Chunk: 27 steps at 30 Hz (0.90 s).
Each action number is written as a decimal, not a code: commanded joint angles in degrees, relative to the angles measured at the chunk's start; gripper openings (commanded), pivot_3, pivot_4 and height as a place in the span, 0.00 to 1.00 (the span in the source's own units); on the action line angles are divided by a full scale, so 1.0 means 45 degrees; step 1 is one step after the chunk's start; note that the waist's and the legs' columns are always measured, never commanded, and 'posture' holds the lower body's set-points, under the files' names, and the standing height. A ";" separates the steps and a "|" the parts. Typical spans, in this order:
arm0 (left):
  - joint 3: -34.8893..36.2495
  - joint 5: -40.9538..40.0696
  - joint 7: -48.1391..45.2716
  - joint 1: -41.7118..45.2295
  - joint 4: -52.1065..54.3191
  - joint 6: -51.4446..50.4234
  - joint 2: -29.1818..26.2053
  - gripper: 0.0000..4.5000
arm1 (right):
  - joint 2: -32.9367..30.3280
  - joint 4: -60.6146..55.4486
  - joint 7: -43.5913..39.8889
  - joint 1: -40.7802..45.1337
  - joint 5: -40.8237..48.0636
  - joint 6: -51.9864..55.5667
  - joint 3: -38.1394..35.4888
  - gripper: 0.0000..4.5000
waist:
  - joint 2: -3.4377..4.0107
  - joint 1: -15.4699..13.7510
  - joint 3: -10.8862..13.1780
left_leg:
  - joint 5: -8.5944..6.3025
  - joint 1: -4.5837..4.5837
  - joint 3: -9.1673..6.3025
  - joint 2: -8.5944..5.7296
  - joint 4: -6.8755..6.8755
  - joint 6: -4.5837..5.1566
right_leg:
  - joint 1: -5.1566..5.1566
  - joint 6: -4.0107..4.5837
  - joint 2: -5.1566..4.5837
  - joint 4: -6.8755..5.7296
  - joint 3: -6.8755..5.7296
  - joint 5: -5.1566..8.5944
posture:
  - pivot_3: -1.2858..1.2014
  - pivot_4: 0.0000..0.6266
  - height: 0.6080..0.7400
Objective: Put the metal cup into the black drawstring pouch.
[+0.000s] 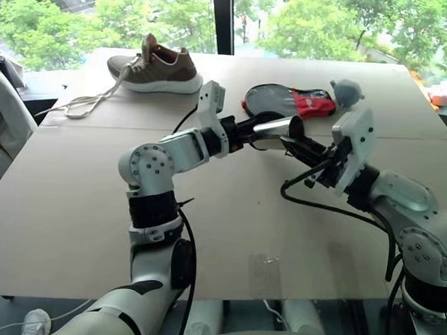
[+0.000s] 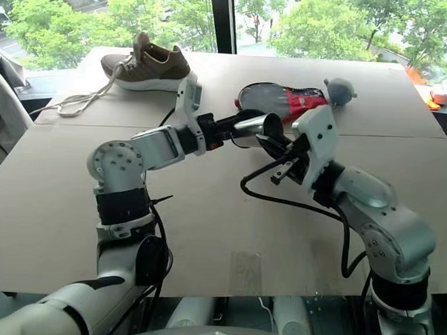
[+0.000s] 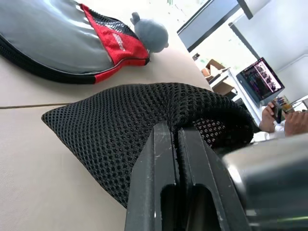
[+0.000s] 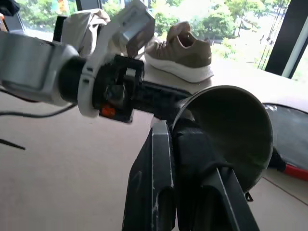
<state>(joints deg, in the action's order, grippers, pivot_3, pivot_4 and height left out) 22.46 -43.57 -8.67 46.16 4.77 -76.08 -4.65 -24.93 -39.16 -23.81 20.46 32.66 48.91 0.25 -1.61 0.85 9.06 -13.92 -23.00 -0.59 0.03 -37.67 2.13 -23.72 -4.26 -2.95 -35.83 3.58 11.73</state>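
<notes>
The metal cup [image 1: 277, 128] lies level in the air over the middle of the table, its open mouth [image 4: 226, 130] turned toward my right wrist. My right gripper [image 1: 302, 150] is shut on the cup's rim. My left gripper [image 3: 172, 130] comes in from the left beside the cup's base [image 3: 269, 183]. It is shut on the bunched top edge of the black drawstring pouch [image 3: 120, 134], a soft black mesh bag hanging just past its fingertips. In the eye views the pouch is mostly hidden behind and under the cup.
A round black-and-red paddle cover [image 1: 286, 102] lies just beyond the grippers, with a small grey plush toy [image 1: 347, 90] to its right. A brown shoe [image 1: 157, 68] with trailing laces sits at the far left. The brown table [image 1: 73, 205] is bare in front.
</notes>
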 commanded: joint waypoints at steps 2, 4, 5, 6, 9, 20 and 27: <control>0.0289 -0.0748 0.0207 0.0255 0.0517 -0.0569 0.0045 0.00 | -0.0471 0.0290 -0.0126 -0.0237 -0.1474 -0.1600 0.0727 0.01 | -0.0001 -0.0006 0.0001 | 0.0001 0.0001 0.0002 -0.0006 0.0000 0.0000 | -0.0001 0.0000 0.0000 0.0000 0.0002 0.0000 | 0.52 0.24 1.00; 0.0355 -0.1190 0.0118 0.0199 0.0719 -0.1121 0.0085 0.00 | -0.0034 0.0598 0.0344 0.0105 -0.1997 -0.2060 0.1005 0.01 | -0.0001 0.0000 0.0001 | 0.0001 0.0001 -0.0001 -0.0019 0.0000 -0.0001 | -0.0002 -0.0001 0.0001 0.0000 0.0002 0.0000 | 0.52 0.24 1.00; 0.0384 -0.1348 0.0096 0.0180 0.0784 -0.1317 0.0093 0.00 | 0.0155 0.0688 0.0508 0.0225 -0.2166 -0.2202 0.1088 0.01 | -0.0001 0.0003 0.0001 | 0.0002 0.0004 -0.0002 -0.0021 0.0000 -0.0002 | -0.0001 -0.0001 0.0004 -0.0002 0.0002 0.0000 | 0.52 0.24 1.00; 0.0375 -0.1551 0.0024 0.0121 0.0908 -0.1550 0.0090 0.00 | 0.0341 0.0788 0.0655 0.0333 -0.2450 -0.2487 0.1243 0.01 | -0.0001 0.0010 0.0001 | 0.0002 0.0004 -0.0004 -0.0020 0.0000 -0.0003 | -0.0002 -0.0001 0.0006 -0.0002 0.0002 0.0000 | 0.52 0.24 1.00; 0.0377 -0.1845 0.0054 0.0029 0.1065 -0.1862 0.0072 0.00 | 0.0997 0.0953 0.1053 0.0367 -0.2800 -0.2942 0.1271 0.01 | -0.0001 0.0000 0.0001 | 0.0004 0.0005 -0.0009 -0.0017 0.0001 -0.0007 | -0.0003 -0.0001 0.0009 -0.0005 0.0001 0.0000 | 0.52 0.24 1.00; 0.0435 -0.1851 0.0104 0.0152 0.0591 -0.1620 -0.0193 0.00 | 0.5268 0.1461 0.3531 -0.0300 0.0182 -0.1955 -0.1446 0.01 | 0.0000 -0.0029 0.0001 | 0.0011 0.0008 -0.0024 -0.0018 0.0030 -0.0023 | -0.0005 0.0004 0.0001 -0.0003 0.0000 -0.0002 | 0.52 0.24 1.00; 0.1503 -0.2371 0.0388 0.0833 -0.0306 -0.0957 0.0046 0.00 | 0.6458 0.1502 0.4165 -0.0949 0.3419 -0.0528 -0.2116 0.01 | 0.0010 0.0004 0.0007 | 0.0012 0.0011 -0.0023 0.0006 0.0054 -0.0022 | -0.0010 0.0008 0.0000 0.0000 -0.0001 -0.0001 | 0.52 0.24 1.00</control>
<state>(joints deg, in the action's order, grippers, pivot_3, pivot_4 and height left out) 27.64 -51.97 -7.02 48.12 3.31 -81.80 -4.66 3.57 -30.78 -5.75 15.78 44.21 46.13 -8.59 -1.57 0.87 9.09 -13.87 -22.95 -0.69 0.05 -37.42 2.03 -23.77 -4.22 -2.94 -35.83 3.57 11.73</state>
